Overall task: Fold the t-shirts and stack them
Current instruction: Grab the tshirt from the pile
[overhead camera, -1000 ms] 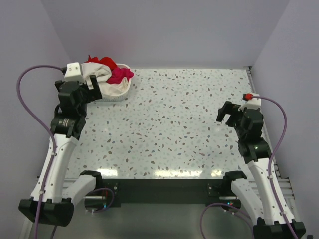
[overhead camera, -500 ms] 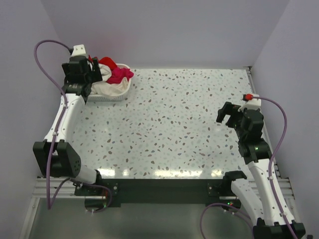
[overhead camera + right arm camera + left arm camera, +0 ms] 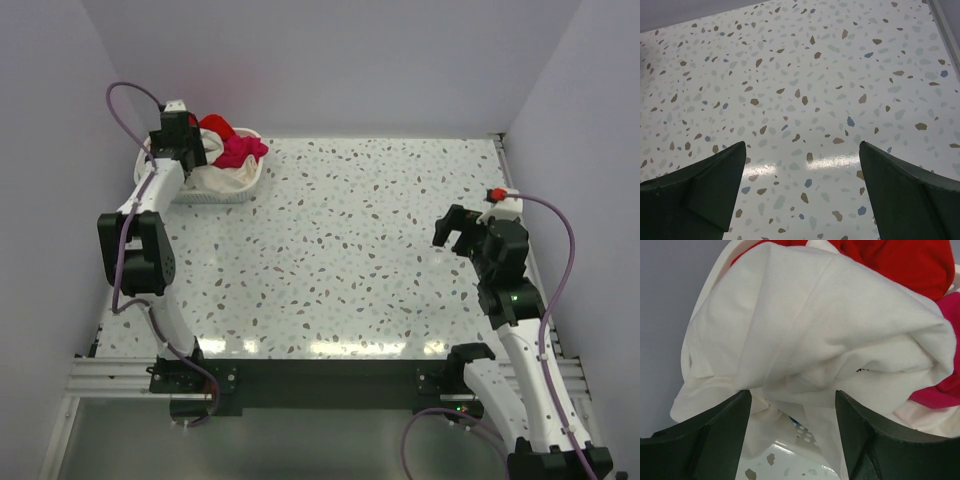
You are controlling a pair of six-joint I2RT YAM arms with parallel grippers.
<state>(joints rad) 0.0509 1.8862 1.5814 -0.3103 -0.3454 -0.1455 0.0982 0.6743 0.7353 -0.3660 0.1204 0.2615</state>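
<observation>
Left pincer [image 3: 791,407] jaws apart at crumpled white t-shirt [image 3: 815,330].

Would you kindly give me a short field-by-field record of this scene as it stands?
basket: far left corner of the table, heaped with unfolded shirts
white tee: near side of the heap
red tee: behind it
pink tee: right of it
left gripper: open, right at the white tee, nothing clamped
right gripper: open, above bare table on the right

Crumpled white tee [image 3: 810,325] (red one [image 3: 900,260] behind)
</observation>
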